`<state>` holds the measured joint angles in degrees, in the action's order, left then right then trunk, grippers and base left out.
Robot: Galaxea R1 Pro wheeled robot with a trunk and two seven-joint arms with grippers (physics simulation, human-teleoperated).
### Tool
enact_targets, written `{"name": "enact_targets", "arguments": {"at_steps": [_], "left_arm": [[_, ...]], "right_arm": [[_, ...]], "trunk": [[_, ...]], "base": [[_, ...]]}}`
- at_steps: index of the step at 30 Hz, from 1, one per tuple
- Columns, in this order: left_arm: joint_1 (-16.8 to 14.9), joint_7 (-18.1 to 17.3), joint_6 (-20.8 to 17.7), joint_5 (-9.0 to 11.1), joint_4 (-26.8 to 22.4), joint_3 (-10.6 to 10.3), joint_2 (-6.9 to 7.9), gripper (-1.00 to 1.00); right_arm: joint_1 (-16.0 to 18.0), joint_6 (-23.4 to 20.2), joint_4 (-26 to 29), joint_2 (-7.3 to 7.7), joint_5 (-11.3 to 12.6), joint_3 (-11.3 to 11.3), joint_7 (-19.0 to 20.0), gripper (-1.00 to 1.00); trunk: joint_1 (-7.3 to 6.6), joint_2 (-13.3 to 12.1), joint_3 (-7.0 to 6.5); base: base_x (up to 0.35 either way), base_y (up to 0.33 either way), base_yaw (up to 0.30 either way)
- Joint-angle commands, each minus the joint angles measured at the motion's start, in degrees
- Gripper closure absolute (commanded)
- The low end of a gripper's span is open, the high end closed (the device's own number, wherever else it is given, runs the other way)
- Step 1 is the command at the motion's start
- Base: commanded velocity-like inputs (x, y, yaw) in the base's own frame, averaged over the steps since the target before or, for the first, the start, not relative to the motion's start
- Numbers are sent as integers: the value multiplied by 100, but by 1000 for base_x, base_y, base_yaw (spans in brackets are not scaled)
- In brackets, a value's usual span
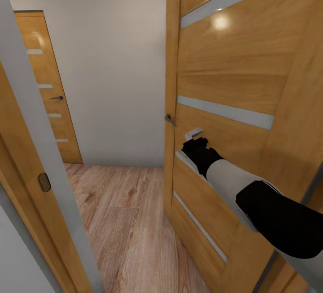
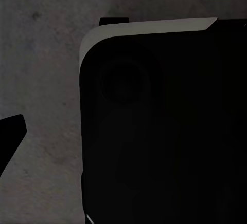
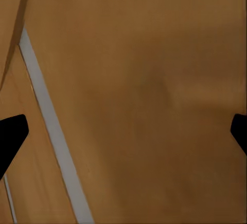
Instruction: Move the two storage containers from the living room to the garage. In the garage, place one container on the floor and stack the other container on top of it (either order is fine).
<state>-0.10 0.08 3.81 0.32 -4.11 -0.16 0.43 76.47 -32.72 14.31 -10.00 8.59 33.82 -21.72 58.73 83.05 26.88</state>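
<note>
Two containers to move, and neither orange-red box is anywhere on show, so I can't place them from here. The robot is at a doorway: the right arm is stretched out ahead and the right hand (image 1: 196, 143) is up against the face of the open wooden door (image 1: 233, 82), close beside the door's lever handle (image 1: 170, 120). In the right wrist view the two dark fingertips (image 3: 11, 135) sit at opposite edges with bare door panel between them, so that hand is spread wide and holds nothing. A pale glass strip (image 3: 51, 131) runs across the panel there.

Beyond the opening there's a short hallway with light wood-plank flooring (image 1: 121, 221), a plain pale wall (image 1: 112, 60) and a second wooden door (image 1: 47, 87), closed, at the far left. The door frame (image 1: 31, 140) cuts down the near left side.

The left wrist view looks down on grey, mottled ground (image 2: 41, 70) with a big black part of the robot's own body across it; one dark fingertip (image 2: 10, 131) pokes in at the edge, and I cannot tell whether the left hand is apart or together.

My read: this is transit, door-pushing work. Nothing is being carried and no stack is in view, so the carrying and stacking look to lie ahead
</note>
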Motion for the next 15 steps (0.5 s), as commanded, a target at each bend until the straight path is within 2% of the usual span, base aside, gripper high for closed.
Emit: {"name": "enact_targets", "arguments": {"at_steps": [1, 3, 4, 9, 15], "left_arm": [[1, 1, 15, 3, -2, -1, 1, -100], [1, 1, 15, 3, -2, -1, 1, -100], [1, 1, 15, 3, -2, -1, 1, -100], [1, 1, 15, 3, -2, -1, 1, -100], [1, 1, 15, 3, -2, -1, 1, -100]], "right_arm": [[35, -69, 4, 0, -112, 112, -69, -100], [85, -69, -1, 25, -10, 103, -69, -100], [127, -68, -7, 127, 55, 101, -69, -100], [196, -74, -13, 320, 195, 96, -69, -100], [210, -69, -11, 296, 220, 90, -68, -100]], "trunk": [[0, 3, 5], [0, 3, 5], [0, 3, 5], [0, 3, 5], [0, 3, 5]], "base": [[0, 0, 0], [0, 0, 0], [0, 0, 0], [0, 0, 0], [0, 0, 0]]}}
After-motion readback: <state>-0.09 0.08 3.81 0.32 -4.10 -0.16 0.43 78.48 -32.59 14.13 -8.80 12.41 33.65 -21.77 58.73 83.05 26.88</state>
